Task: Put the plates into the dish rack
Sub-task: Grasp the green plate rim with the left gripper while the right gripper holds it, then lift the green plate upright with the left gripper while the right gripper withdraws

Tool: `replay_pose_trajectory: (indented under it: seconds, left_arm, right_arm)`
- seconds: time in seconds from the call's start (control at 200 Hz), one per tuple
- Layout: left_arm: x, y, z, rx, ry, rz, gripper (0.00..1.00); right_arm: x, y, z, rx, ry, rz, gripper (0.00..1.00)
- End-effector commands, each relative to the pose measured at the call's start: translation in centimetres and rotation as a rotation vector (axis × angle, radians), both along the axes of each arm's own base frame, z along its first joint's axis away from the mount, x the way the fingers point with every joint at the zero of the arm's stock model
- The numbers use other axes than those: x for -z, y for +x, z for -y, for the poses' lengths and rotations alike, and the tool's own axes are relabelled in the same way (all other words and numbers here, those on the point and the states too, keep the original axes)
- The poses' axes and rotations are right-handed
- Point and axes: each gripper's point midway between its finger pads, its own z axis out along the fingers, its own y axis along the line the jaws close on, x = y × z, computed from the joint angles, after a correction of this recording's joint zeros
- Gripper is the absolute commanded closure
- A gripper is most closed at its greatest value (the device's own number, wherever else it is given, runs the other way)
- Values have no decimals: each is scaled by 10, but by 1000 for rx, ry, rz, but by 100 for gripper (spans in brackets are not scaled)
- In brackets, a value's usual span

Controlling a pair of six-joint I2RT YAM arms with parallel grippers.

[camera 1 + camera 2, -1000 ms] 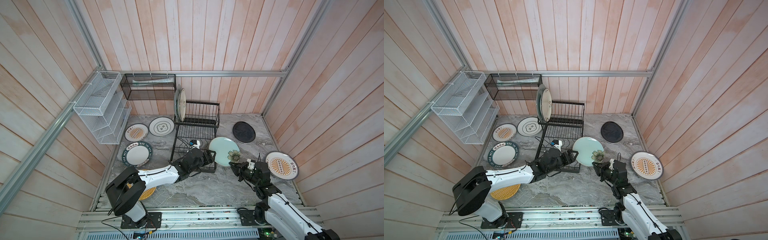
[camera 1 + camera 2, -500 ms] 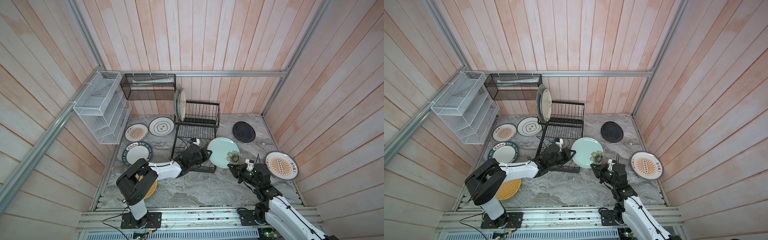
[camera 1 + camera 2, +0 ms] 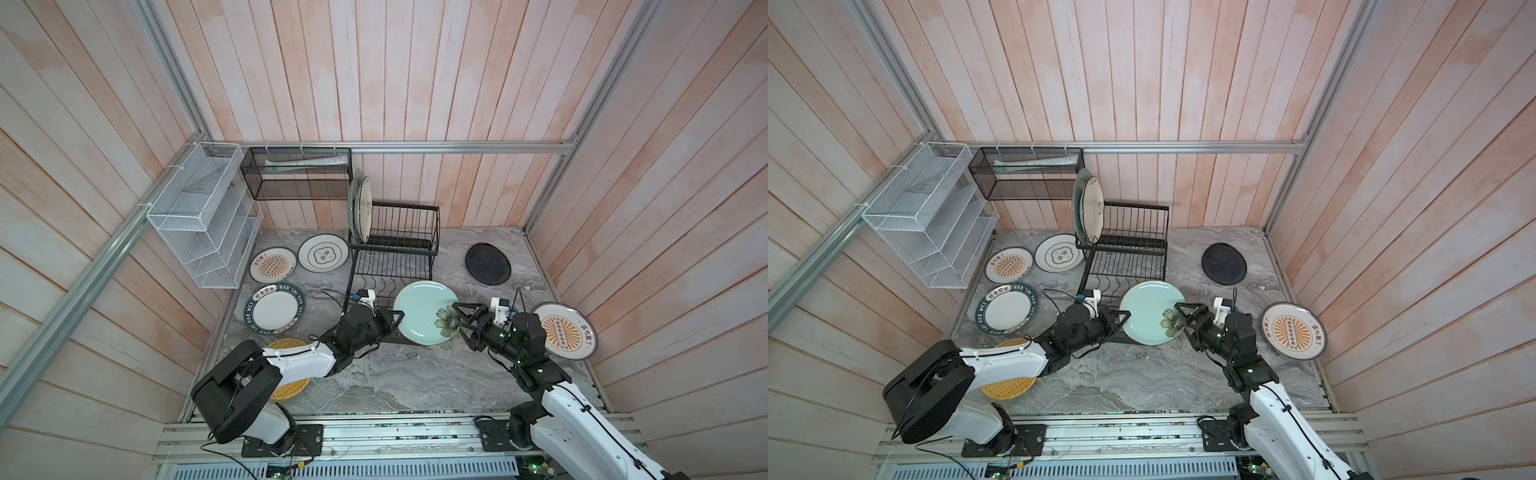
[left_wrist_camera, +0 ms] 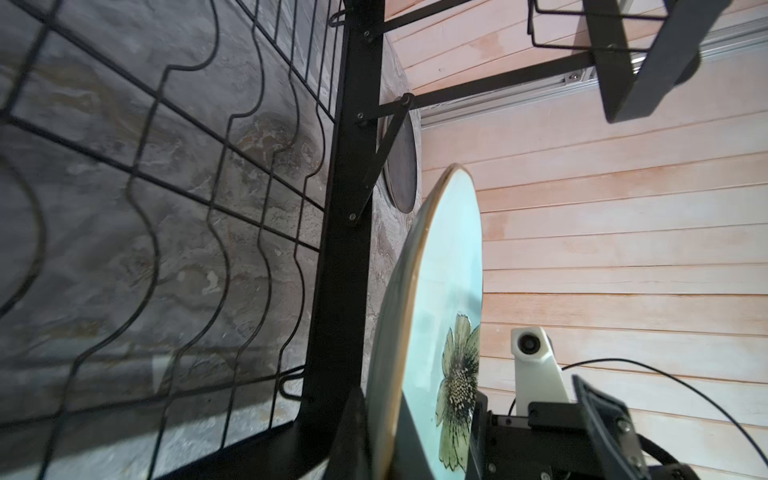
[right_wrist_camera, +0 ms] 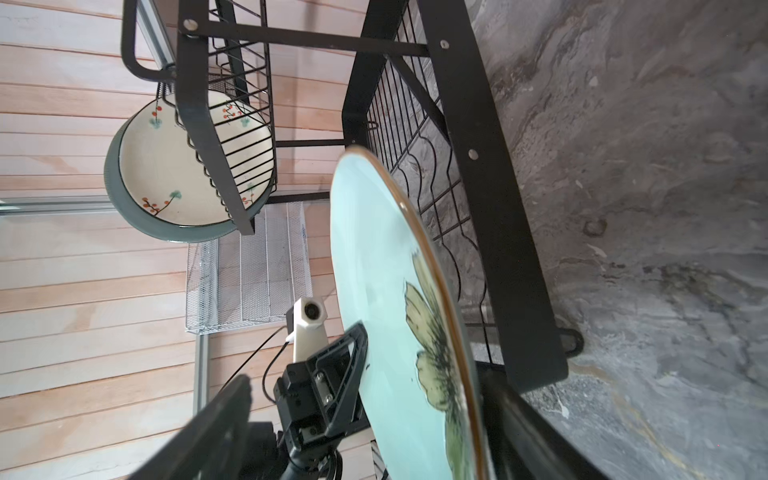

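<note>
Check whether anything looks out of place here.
The green plate hangs tilted at the dish rack's front corner, in no slot, pinched at its rim by the left end effector. Nothing looks spilled or broken.

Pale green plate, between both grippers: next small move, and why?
Probably back the right gripper straight off the pale green plate. Its jaws stand open astride the flowered rim, while the left gripper is shut on the opposite rim; clearing frees it for the dish rack.
</note>
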Motion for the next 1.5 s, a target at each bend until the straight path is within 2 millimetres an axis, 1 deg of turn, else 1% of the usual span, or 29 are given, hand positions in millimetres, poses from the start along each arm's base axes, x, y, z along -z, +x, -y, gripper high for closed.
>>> replay_pose_trajectory:
  seconds: [0.0, 0.07, 0.185, 0.2, 0.295, 0.36, 0.5, 0.58, 0.7, 0.77, 0.805, 0.82, 0.84, 0.87, 1.0, 1.01, 1.03, 1.08, 1.145, 1.185, 1.23, 1.255, 1.325, 1.495]
  left_arm:
    - [-35, -2, -14, -44, -40, 101, 100]
    - [-39, -7, -27, -67, -21, 118, 100]
    - [-49, -15, -48, -104, -4, 144, 100]
    - [-49, -17, -51, -107, -2, 145, 100]
    - [-55, -22, -70, -140, 15, 163, 100]
    - [-65, -26, -83, -164, 19, 194, 100]
    - [-91, -33, -102, -204, 52, 271, 100]
    - [-106, -34, -110, -223, 77, 303, 100]
    - [-131, -35, -115, -230, 102, 364, 100]
    - [-155, -33, -122, -253, 158, 399, 100]
    - [-171, -32, -125, -257, 192, 426, 100]
    - [-176, -32, -126, -253, 213, 436, 100]
    - [-188, -32, -127, -253, 233, 460, 100]
    - [-202, -31, -129, -254, 265, 478, 100]
    - [-253, -27, -131, -249, 361, 549, 100]
    - [-254, -26, -130, -245, 370, 549, 100]
    - [-264, -25, -130, -246, 376, 567, 100]
    - [-279, -21, -129, -249, 403, 590, 100]
    - [-297, -15, -126, -257, 422, 620, 100]
    - [-310, -12, -124, -259, 422, 643, 100]
    - [-318, -8, -120, -260, 429, 660, 100]
    - [-327, -8, -120, -267, 423, 673, 100]
    - [-339, -2, -116, -274, 432, 697, 100]
    - [-358, 15, -113, -314, 490, 731, 100]
  right_arm:
    - [-20, 15, 4, 27, -58, 97, 2]
    - [-26, 24, 4, 27, -95, 138, 2]
    - [-43, 41, 4, 13, -189, 229, 2]
    - [-42, 44, 5, 12, -205, 228, 2]
    - [-49, 58, 3, -2, -270, 270, 2]
    - [-52, 63, 0, -20, -296, 314, 2]
    - [-42, 70, -7, -64, -342, 378, 2]
    - [-27, 69, -15, -113, -337, 395, 2]
    - [-5, 65, -27, -180, -324, 389, 2]
    - [7, 61, -30, -192, -338, 398, 2]
    - [12, 60, -31, -186, -348, 394, 2]
    - [14, 60, -31, -185, -353, 394, 2]
    - [16, 59, -32, -188, -356, 398, 2]
    - [17, 58, -33, -190, -359, 408, 2]
    - [28, 57, -34, -191, -390, 418, 2]
    - [29, 57, -33, -188, -392, 417, 2]
    - [32, 58, -33, -183, -395, 413, 2]
    - [40, 58, -31, -173, -392, 392, 2]
    - [43, 56, -33, -181, -376, 397, 2]
    - [42, 55, -34, -185, -366, 410, 2]
    - [41, 54, -37, -193, -364, 424, 2]
    - [40, 54, -38, -194, -365, 428, 2]
    - [41, 53, -40, -204, -359, 435, 2]
    - [35, 48, -48, -230, -329, 474, 2]
